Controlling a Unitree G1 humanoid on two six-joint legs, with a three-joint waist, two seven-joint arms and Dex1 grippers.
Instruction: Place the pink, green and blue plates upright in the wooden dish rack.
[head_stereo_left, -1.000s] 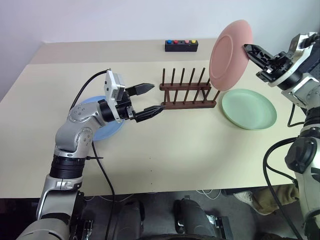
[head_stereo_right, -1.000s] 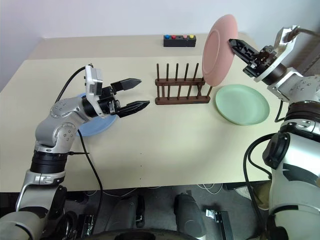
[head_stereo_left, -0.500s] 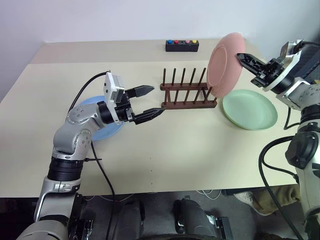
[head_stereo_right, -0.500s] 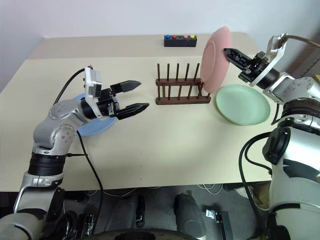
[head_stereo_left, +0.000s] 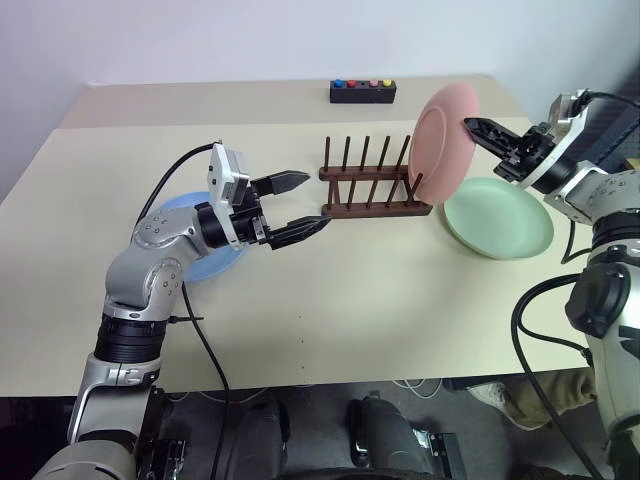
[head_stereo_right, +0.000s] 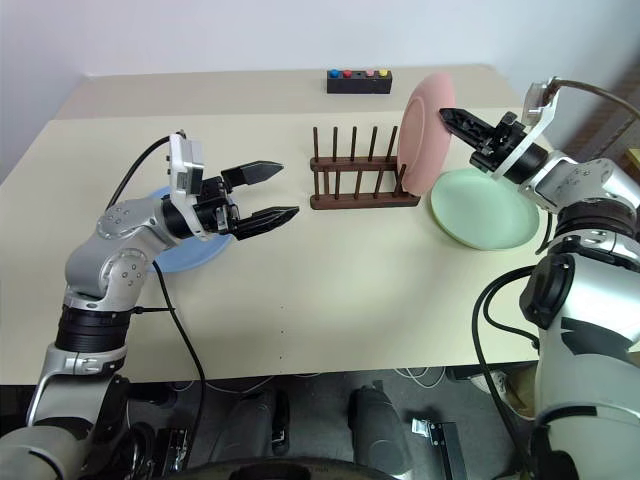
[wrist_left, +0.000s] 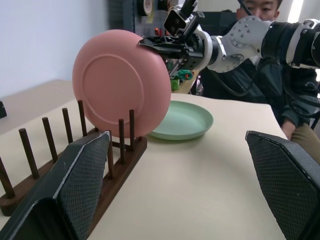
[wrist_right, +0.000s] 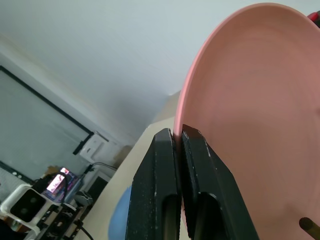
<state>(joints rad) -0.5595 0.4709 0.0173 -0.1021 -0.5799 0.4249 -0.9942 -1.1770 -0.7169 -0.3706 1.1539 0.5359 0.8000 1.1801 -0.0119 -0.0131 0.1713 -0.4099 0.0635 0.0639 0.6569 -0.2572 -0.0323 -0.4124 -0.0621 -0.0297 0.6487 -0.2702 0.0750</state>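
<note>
Beige table (head_stereo_left: 400, 290), pink plate (head_stereo_left: 443, 140) in right end effector (head_stereo_left: 478, 128)

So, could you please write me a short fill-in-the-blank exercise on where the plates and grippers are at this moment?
1. The right gripper is shut on the rim of the ____ plate.
2. The green plate lies flat on the table, to the ____ of the wooden dish rack.
3. The left gripper is ____ and holds nothing.
4. The blue plate lies under the ____ arm.

Missing words: pink; right; open; left
</note>
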